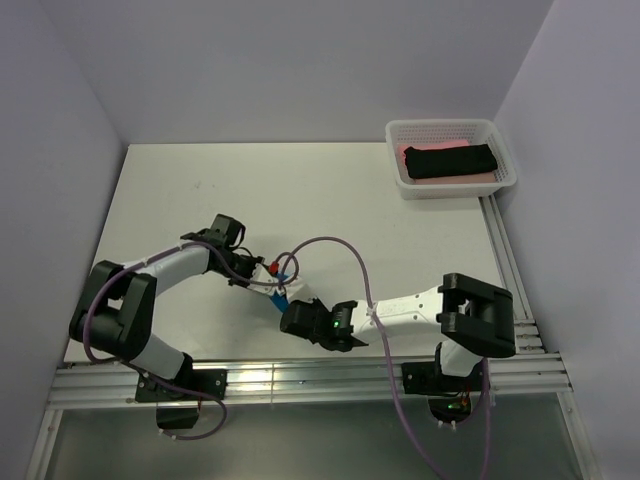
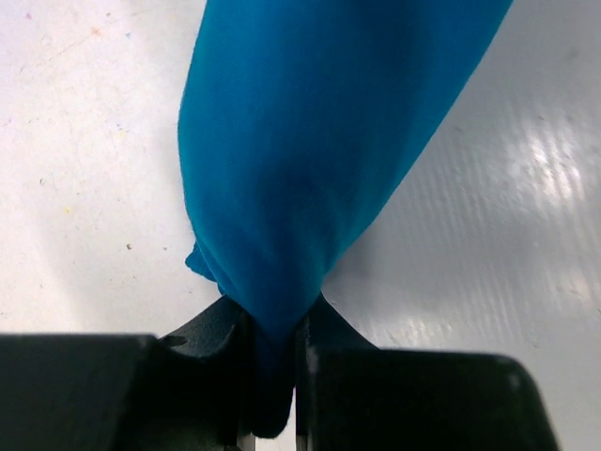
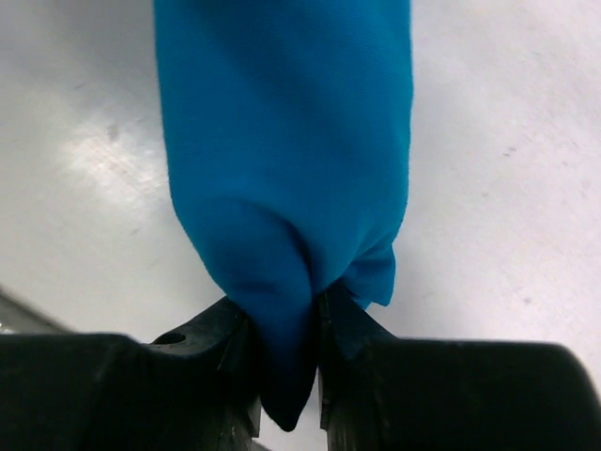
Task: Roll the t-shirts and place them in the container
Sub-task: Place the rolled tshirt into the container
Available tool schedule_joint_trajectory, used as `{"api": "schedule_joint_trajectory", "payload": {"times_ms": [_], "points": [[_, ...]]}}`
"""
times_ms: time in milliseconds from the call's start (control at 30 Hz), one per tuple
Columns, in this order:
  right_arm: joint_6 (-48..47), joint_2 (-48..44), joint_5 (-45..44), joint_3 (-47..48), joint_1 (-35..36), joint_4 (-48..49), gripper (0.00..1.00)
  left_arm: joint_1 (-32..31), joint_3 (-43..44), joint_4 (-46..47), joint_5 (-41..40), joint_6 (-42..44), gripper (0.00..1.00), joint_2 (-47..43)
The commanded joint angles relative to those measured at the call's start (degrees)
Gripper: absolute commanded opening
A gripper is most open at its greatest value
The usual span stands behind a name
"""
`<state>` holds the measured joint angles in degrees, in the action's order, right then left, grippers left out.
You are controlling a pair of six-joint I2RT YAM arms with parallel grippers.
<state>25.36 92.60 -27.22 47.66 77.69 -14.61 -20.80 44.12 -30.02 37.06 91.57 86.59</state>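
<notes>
Gripping the blue t-shirt (image 2: pixel 310 160), bunched into a roll near the front edge of the worktop (image 1: pixel 300 190), with my left tool (image 2: pixel 274 329) and right tool (image 3: pixel 286 315) each clamped narrowly on 1 end, I worry uneven pulling could slip a thin pinch and unroll it.

So the blue t-shirt (image 2: pixel 310 141) is bundled up into a fat, smooth roll of bright blue cloth, close to the near edge of the tabletop (image 1: pixel 200 200) around the middle. Both ends are squeezed down to a narrow pinch, with a little flap of fabric poking out beside each one. The black t-shirt (image 1: pixel 450 160) is a neat dark roll lying crosswise in the basket (image 1: pixel 440 124) over at the far right corner, resting on top of the pink t-shirt (image 1: pixel 447 181), which only peeks out around it.
</notes>
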Motion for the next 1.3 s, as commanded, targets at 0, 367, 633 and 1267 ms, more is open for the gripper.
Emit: {"api": "schedule_joint_trajectory", "payload": {"times_ms": [0,367,633,1267], "points": [[5.9,1.0,0.2,-0.9,-4.9,-7.3,0.0,-3.6,2.0,-0.7,-2.9,-6.3,0.0,2.1],[5.1,0.1,-8.5,5.3,-9.2,-15.4,0.0,-6.8,12.7,1.5,-5.8,-20.3,0.0,6.1],[-2.0,-3.6,-12.8,5.6,-12.3,-12.4,0.0,-6.9,17.1,3.2,-3.4,-25.6,0.0,7.1],[-10.0,-18.3,-14.4,-2.1,-23.1,-5.2,0.0,-6.8,30.8,2.7,-1.0,-36.7,0.0,12.2]]}}
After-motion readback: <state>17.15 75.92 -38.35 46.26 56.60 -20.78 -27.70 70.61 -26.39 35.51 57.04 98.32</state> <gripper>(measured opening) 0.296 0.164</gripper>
